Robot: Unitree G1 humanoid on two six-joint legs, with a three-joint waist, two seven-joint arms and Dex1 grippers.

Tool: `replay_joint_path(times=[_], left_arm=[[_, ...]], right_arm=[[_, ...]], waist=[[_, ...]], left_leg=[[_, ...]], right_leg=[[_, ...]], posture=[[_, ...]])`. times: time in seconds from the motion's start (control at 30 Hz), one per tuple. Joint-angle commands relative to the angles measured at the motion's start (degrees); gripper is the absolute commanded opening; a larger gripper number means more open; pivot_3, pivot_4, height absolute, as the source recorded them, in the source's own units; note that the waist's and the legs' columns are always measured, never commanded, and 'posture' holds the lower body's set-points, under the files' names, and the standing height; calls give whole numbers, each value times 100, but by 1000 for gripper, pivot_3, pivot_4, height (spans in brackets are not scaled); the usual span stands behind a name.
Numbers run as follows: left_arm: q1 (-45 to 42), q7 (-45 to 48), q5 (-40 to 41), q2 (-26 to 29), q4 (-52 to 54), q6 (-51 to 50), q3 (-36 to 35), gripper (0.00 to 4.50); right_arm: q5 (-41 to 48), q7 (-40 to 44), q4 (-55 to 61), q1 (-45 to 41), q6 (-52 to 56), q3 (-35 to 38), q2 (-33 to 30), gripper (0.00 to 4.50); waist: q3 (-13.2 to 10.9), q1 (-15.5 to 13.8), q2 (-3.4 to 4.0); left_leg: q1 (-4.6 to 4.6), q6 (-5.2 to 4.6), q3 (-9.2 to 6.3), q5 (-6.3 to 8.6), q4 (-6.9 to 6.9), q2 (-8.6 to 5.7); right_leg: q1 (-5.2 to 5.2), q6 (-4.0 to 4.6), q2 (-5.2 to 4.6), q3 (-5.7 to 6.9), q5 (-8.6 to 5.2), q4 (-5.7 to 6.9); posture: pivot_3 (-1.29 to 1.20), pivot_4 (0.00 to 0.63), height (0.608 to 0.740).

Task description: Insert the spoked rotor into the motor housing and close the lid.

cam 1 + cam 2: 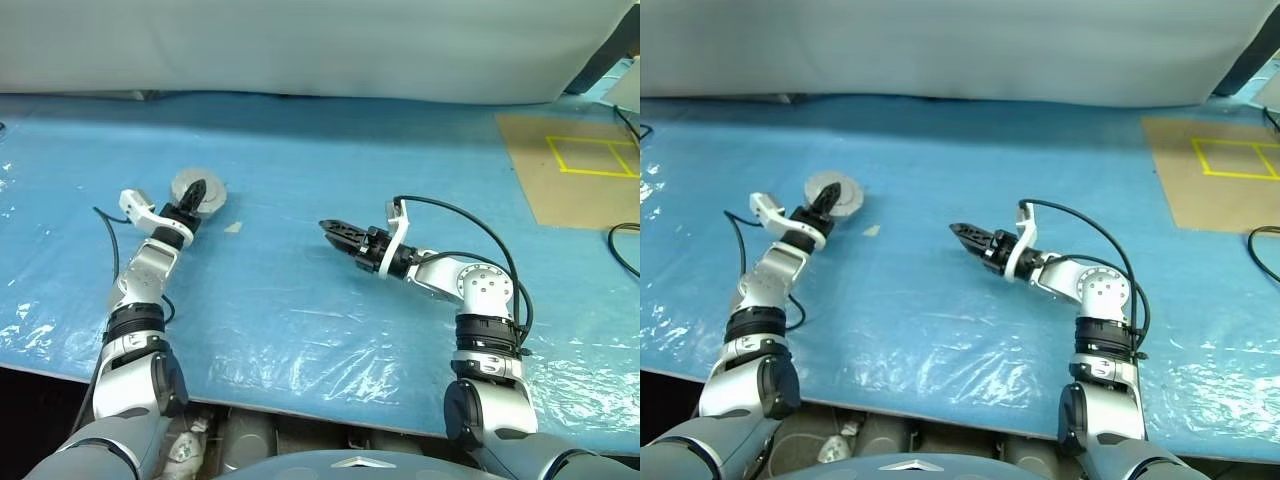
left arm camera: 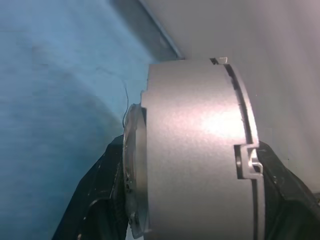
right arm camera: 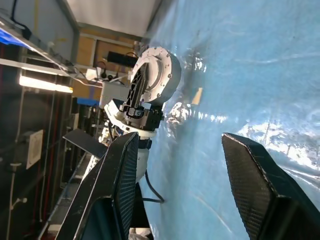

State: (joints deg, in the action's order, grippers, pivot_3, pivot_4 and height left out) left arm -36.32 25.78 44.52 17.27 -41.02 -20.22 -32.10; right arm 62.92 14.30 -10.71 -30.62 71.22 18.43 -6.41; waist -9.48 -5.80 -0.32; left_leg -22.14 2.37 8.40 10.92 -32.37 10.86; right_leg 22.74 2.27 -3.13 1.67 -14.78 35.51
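Observation:
A round silver motor housing (image 1: 215,188) is at the left of the blue table, held on its edge just over the sheet. My left gripper (image 1: 196,192) is shut on it, one black finger (image 3: 138,82) across its flat face. Up close its silver wall (image 2: 195,150) has a seam and a notch; I cannot tell the lid apart from the body. The spoked rotor is out of view. My right gripper (image 1: 330,232) hovers over the middle of the table, pointing left, open with nothing between its fingers (image 3: 250,175).
A small beige scrap (image 1: 233,227) lies between the two grippers. A brown board with a yellow square (image 1: 585,160) lies at the far right, with a black cable (image 1: 622,248) beside it. A pale sheet (image 1: 300,45) closes the back of the table.

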Motion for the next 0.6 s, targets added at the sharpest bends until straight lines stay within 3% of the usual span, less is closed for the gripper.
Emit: replay_joint_path(times=[0.03,0.2,0.4,0.6], left_arm=[[-278,136,-190,241,-34,403,-46,2609],[-343,137,-576,344,-608,703,54,2609],[-339,41,-948,400,-770,715,258,4457],[-126,-388,-968,845,-904,904,-125,4487]], right_arm=[[-40,142,71,-68,-84,-41,-24,2743],[-187,213,-2,-97,-142,-98,-31,2743],[-332,297,-38,-99,-162,-155,-16,2771],[-499,457,-21,-38,-170,-282,-7,2771]], waist=[[-2,-3,-5],[-2,-4,-5],[-2,8,-5],[-2,65,-5]], left_leg=[[-1,0,-1,0,-2,0],[2,0,-1,0,-8,0],[12,0,-1,0,-13,2],[21,1,1,0,-14,6]], right_leg=[[0,0,0,1,0,1],[-2,0,-2,0,0,9],[-9,1,-3,-2,0,15],[-12,1,-2,-3,0,17]], posture=[[0,150,740],[0,150,740],[0,150,740],[0,150,740]])
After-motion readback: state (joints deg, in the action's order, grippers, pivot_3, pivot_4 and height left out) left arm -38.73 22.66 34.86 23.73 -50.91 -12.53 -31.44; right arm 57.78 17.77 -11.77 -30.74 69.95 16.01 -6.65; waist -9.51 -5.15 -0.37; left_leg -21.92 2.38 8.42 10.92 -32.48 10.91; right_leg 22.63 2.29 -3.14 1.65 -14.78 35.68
